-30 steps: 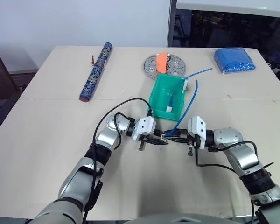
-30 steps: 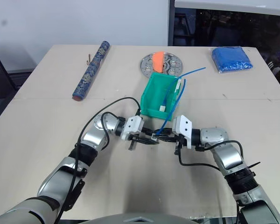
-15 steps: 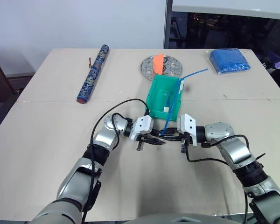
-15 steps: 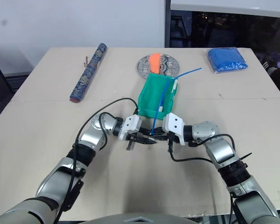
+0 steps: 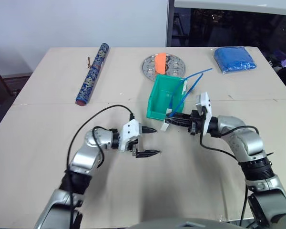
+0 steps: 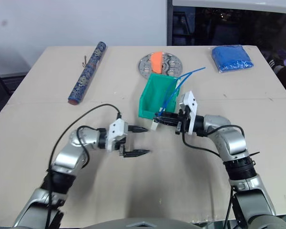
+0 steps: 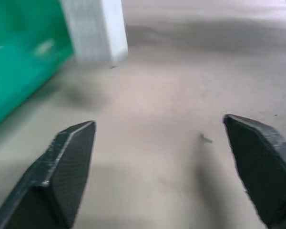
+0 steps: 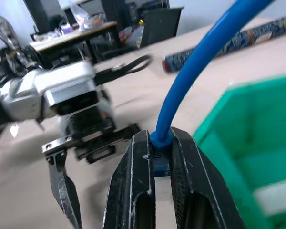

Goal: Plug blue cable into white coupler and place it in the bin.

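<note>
- The beige table (image 5: 33, 143) carried everything, its top made of two boards meeting at a seam that ran across the middle.
- A long roll (image 5: 92, 73) with a dark blue pattern lay on the far left part of the table, well apart from both arms.
- A folded blue cloth pad (image 5: 235, 59) sat at the far right corner.
- A round perforated metal plate (image 5: 171, 67) lay at the far middle, with an orange piece (image 5: 159, 63) on it.
- The bin (image 5: 158, 102) stood just in front of that plate, teal-green and open-topped, with one small white piece lying inside it.
- The left gripper (image 5: 148, 141) hung low over the table on the near left of the bin, its two black fingers (image 7: 62, 171) spread wide with nothing between them.
- The right gripper (image 5: 174, 117) was at the bin's near right corner, pointing toward the robot's left, its jaws clamped on the plug end of the blue cable (image 8: 200, 67).
- From that grip the blue cable rose in a loop over the bin's right wall, and its free end stuck out past the bin toward the cloth pad.
- The white coupler (image 5: 165, 125) hung at the tip of the right gripper, on the held cable end, just beside the bin's near corner and clear of the left gripper.
</note>
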`<state>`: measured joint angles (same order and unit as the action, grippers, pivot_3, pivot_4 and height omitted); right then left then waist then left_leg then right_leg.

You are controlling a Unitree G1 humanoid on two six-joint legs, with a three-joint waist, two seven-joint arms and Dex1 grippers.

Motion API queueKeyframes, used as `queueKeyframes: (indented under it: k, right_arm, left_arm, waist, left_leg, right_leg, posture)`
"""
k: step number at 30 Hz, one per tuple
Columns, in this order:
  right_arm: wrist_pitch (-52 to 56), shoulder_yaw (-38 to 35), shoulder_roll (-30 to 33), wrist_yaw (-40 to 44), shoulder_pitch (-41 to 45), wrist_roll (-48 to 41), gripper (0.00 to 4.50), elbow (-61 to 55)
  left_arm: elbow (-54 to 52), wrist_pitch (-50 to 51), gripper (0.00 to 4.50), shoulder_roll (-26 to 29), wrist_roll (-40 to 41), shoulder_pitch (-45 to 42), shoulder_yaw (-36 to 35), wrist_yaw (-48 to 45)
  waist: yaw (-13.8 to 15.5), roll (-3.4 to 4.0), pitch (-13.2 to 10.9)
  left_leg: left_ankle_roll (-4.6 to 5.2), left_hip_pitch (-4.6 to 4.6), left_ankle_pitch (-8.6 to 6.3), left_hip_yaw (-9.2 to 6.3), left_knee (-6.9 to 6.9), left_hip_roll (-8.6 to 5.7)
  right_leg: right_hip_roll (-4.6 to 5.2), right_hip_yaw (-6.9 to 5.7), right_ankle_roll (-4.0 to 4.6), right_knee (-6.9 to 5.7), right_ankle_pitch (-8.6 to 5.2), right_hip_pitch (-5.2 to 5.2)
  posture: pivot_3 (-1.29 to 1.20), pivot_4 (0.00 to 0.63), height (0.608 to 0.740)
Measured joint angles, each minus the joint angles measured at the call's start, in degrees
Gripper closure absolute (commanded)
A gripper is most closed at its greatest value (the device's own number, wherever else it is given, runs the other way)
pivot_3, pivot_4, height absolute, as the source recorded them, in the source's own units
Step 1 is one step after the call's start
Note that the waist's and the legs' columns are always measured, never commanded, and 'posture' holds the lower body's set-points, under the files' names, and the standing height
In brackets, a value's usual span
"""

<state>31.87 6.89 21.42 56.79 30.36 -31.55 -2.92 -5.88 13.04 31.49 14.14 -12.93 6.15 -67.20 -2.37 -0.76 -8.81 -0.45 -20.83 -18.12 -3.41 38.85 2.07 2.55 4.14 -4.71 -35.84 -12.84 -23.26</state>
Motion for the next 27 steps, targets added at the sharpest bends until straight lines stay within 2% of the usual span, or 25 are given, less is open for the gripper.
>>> queueKeyframes:
  k: [1, 5, 6, 7, 9, 13, 15, 18, 23, 24, 25, 27]
  right_arm:
    - [3.1, -0.6, -0.6, -2.1, 4.1, -0.4, 4.5, 2.0]
    - [7.6, -2.4, -1.9, -7.3, 14.7, 0.2, 4.5, 9.7]
    - [7.9, -2.4, -2.4, -7.8, 17.4, 1.1, 3.88, 13.1]
    - [7.7, -2.4, -2.7, -8.1, 18.7, 1.9, 3.69, 15.3]
    - [5.0, -1.2, -3.3, -8.9, 22.3, 5.5, 2.81, 23.1]
    - [-5.9, -1.2, -5.7, -15.3, 29.0, 12.9, 0.77, 39.6]
    - [-13.3, -2.8, -5.6, -19.8, 31.7, 15.9, 0.03, 45.7]
    - [-21.2, -6.6, -5.4, -24.2, 32.7, 17.4, 0.03, 49.0]
    - [-24.4, -10.4, -2.4, -21.9, 25.4, 15.2, 0.03, 38.4]
    - [-23.1, -10.6, -0.9, -18.2, 17.8, 12.9, 0.03, 29.0]
    - [-22.6, -10.6, -0.5, -17.2, 15.6, 12.2, 0.03, 27.0]
    - [-20.6, -10.5, 2.0, -12.3, 4.6, 9.4, 0.03, 17.9]
  left_arm:
    - [-6.8, 5.6, 0.04, 0.4, 1.7, 2.8, -2.3, 4.1]
    - [-21.8, 19.6, 0.04, 1.1, 4.6, 3.9, -7.2, 14.6]
    - [-25.1, 23.7, 0.0, 1.2, 5.4, 3.4, -8.3, 17.8]
    - [-26.7, 26.1, 0.0, 1.2, 6.0, 2.8, -8.7, 19.6]
    - [-29.3, 31.1, 0.0, 0.5, 6.8, 0.8, -9.5, 24.1]
    - [-30.7, 35.7, 0.0, -0.3, 7.5, -1.7, -9.7, 29.7]
    - [-31.1, 36.6, 0.0, -0.4, 7.9, -1.7, -9.7, 31.0]
    - [-31.4, 36.7, 0.0, -0.2, 8.0, -1.4, -9.7, 32.1]
    - [-32.2, 36.6, 0.0, -0.4, 8.4, 0.8, -10.3, 34.3]
    - [-33.5, 36.2, 0.0, -0.4, 8.5, 2.7, -10.6, 35.0]
    - [-33.9, 36.0, 0.0, -0.4, 8.5, 3.6, -10.8, 35.2]
    - [-35.5, 35.1, 0.0, -0.6, 8.6, 8.4, -12.0, 35.8]
  waist:
    - [-0.1, -0.01, -0.1]
    - [0.5, -0.06, -0.1]
    - [0.5, -0.06, -0.1]
    - [0.5, -0.06, -0.1]
    - [0.4, -0.06, -0.1]
    - [-0.1, -0.07, -0.1]
    - [-0.1, -0.07, -0.1]
    - [-0.1, -0.07, -0.1]
    - [0.0, -0.07, -0.1]
    - [0.1, -0.1, -0.1]
    - [0.1, -0.1, -0.1]
    - [0.2, -0.09, -0.1]
  left_leg:
    - [0.0, 0.02, 0.0, 0.04, 0.0, 0.0]
    - [-0.01, 0.02, 0.01, -0.11, -0.02, -0.01]
    - [-0.01, 0.03, 0.01, -0.1, -0.03, -0.02]
    - [-0.01, 0.02, 0.01, -0.1, -0.03, -0.02]
    - [-0.04, 0.01, 0.02, -0.04, -0.03, -0.04]
    - [-0.44, 0.0, 0.25, 0.05, -0.39, -0.05]
    - [-0.78, -0.11, 0.44, 0.06, -0.6, -0.05]
    - [-0.8, -0.23, 0.44, 0.1, -0.75, -0.05]
    - [-0.81, -0.38, 0.44, 0.05, -0.76, -0.22]
    - [-0.8, -0.42, 0.43, -0.02, -0.75, -0.28]
    - [-0.8, -0.42, 0.43, -0.03, -0.76, -0.32]
    - [-0.79, -0.46, 0.43, -0.05, -0.73, -0.38]
  right_leg:
    - [0.01, 0.01, 0.0, -0.01, 0.01, -0.01]
    - [0.02, -0.15, 0.02, -0.03, 0.02, 0.03]
    - [0.02, -0.16, 0.02, -0.03, 0.02, 0.05]
    - [0.02, -0.16, 0.02, -0.01, 0.02, 0.05]
    - [0.03, -0.15, 0.02, 0.03, 0.02, 0.05]
    - [0.08, -0.15, 0.04, 0.07, 0.03, -0.11]
    - [0.11, -0.15, 0.06, 0.03, 0.04, -0.3]
    - [0.16, -0.16, 0.06, 0.12, 0.04, -0.37]
    - [0.38, -0.28, 0.06, 0.2, 0.04, -0.4]
    - [0.45, -0.34, 0.05, 0.21, 0.04, -0.39]
    - [0.5, -0.34, 0.05, 0.2, 0.04, -0.39]
    - [0.57, -0.34, 0.05, 0.21, 0.04, -0.39]
  posture:
    - [0.0, 0.15, 0.74]
    - [0.0, 0.15, 0.74]
    - [0.0, 0.15, 0.74]
    - [0.0, 0.15, 0.74]
    - [0.0, 0.15, 0.74]
    - [0.0, 0.15, 0.74]
    - [0.0, 0.15, 0.74]
    - [0.0, 0.15, 0.74]
    - [0.0, 0.15, 0.74]
    - [0.0, 0.15, 0.74]
    - [0.0, 0.15, 0.74]
    - [0.0, 0.15, 0.74]
